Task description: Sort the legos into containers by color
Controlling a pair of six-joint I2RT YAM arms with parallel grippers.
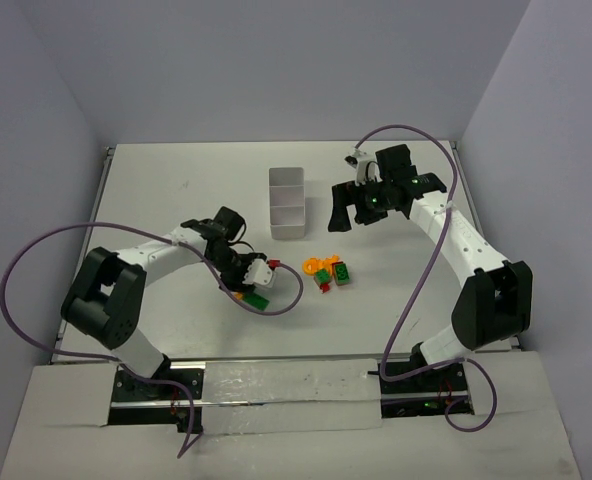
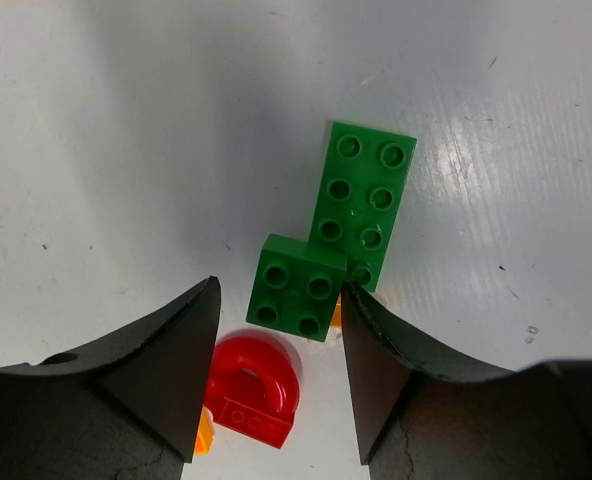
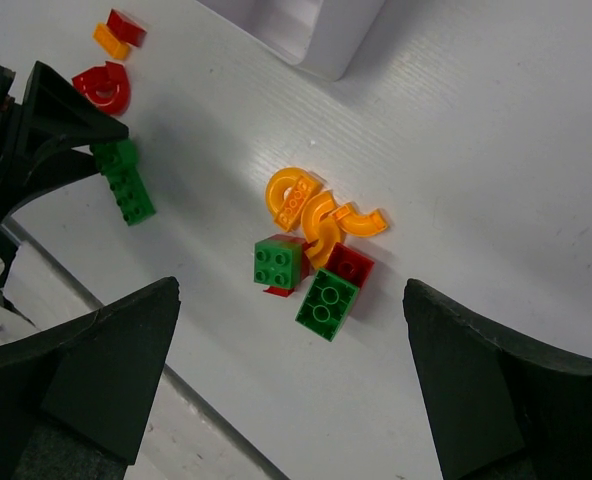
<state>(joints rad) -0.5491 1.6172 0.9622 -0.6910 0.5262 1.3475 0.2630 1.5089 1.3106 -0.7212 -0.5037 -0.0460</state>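
Observation:
The white three-compartment tray (image 1: 287, 203) stands at mid-table and looks empty. My left gripper (image 1: 253, 282) is open, low over a small group of legos. In the left wrist view a green square brick (image 2: 298, 285) lies between the open fingertips (image 2: 279, 300), close to the right finger. A longer green brick (image 2: 364, 205) lies just beyond it. A red curved piece (image 2: 254, 388) and an orange bit (image 2: 204, 435) lie by the left finger. My right gripper (image 1: 348, 215) is open and empty, raised right of the tray. Below its open fingers (image 3: 288, 290) lies a second cluster of legos (image 3: 316, 255).
The second cluster (image 1: 329, 270) holds two green bricks (image 3: 279, 262), a red brick (image 3: 349, 265) and three orange curved pieces (image 3: 294, 195). The tray corner (image 3: 316, 30) shows at the top of the right wrist view. Purple cables loop around both arms.

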